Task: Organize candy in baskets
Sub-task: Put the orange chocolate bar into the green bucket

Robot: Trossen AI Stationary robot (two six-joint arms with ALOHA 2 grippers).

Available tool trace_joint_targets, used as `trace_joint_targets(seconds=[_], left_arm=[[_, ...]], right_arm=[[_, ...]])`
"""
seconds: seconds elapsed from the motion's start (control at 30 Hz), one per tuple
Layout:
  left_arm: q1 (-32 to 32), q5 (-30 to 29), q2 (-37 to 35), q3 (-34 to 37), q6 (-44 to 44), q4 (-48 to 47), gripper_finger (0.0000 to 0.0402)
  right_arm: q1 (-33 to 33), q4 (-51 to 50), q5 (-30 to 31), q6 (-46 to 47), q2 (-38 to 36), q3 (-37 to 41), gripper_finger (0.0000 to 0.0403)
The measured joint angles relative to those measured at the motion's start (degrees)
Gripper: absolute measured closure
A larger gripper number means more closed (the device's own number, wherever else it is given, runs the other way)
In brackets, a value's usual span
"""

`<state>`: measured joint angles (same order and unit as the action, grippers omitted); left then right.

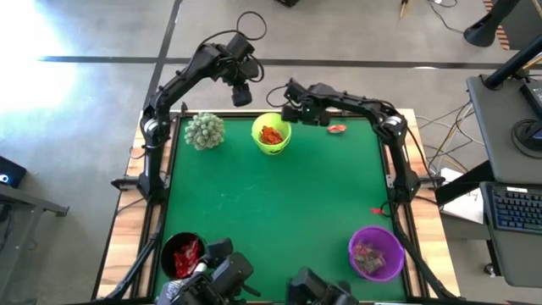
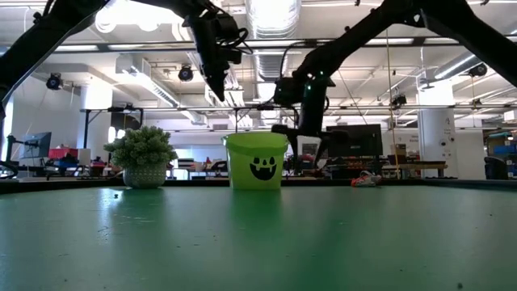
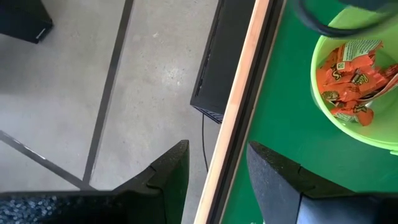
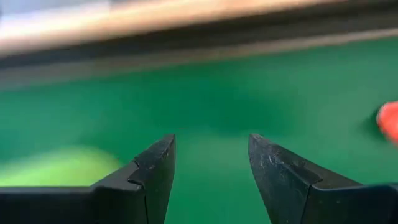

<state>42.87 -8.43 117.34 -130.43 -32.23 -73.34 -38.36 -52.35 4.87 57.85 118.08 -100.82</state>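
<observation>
2 loose candies remain: an orange-red one [image 1: 337, 129] at the surface's [image 1: 271, 212] far edge and a small red one [image 1: 378, 211] near the purple basket [image 1: 375, 252]. Right pincer [image 1: 292, 95], spread and empty beside the lime basket [image 1: 271, 134], should descend squarely over the nearer wrapper. Left pincer [image 1: 240, 96] hangs spread, empty.

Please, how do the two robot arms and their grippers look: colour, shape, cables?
Both arms are black, built of slim jointed segments. Loose black cables loop beside the left arm; the right arm shows a small green light in the low view. The left gripper and the right gripper each have two dark, wedge-shaped, matte fingers.
</observation>
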Motion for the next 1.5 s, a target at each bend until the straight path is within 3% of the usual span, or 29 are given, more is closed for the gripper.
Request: trace_joint_targets(seconds=[0.13,0.3,0.57,0.8,1.17,1.5], left_arm=[[0.16,0.0,0.0,0.0,0.0,0.0,0.0258],[0.17,-0.01,0.0,0.0,-0.01,-0.2,0.0258],[0.26,0.02,0.0,0.04,0.22,-0.55,0.0258],[0.26,0.03,0.0,0.04,1.29,0.29,0.0258],[0.26,0.02,0.0,0.04,1.38,0.28,0.0258],[0.42,0.01,0.0,0.04,0.37,0.29,0.0258]], right_arm=[[1.57,-1.45,-5.1,-6.53,-3.02,0.0,0.0209],[2.07,-4.78,-4.91,-13.9,-9.14,0.0,0.0209],[-6.03,-14.85,-7.43,-26.13,-16.6,0.0,0.0209],[-8.34,-16.27,-7.5,-24.41,-12.27,-0.02,0.0209],[-4.9,-18.2,5.76,-13.11,-5.22,0.0,0.0209],[-3.18,-21.26,6.23,-11.97,-1.99,0.0,0.0209]])
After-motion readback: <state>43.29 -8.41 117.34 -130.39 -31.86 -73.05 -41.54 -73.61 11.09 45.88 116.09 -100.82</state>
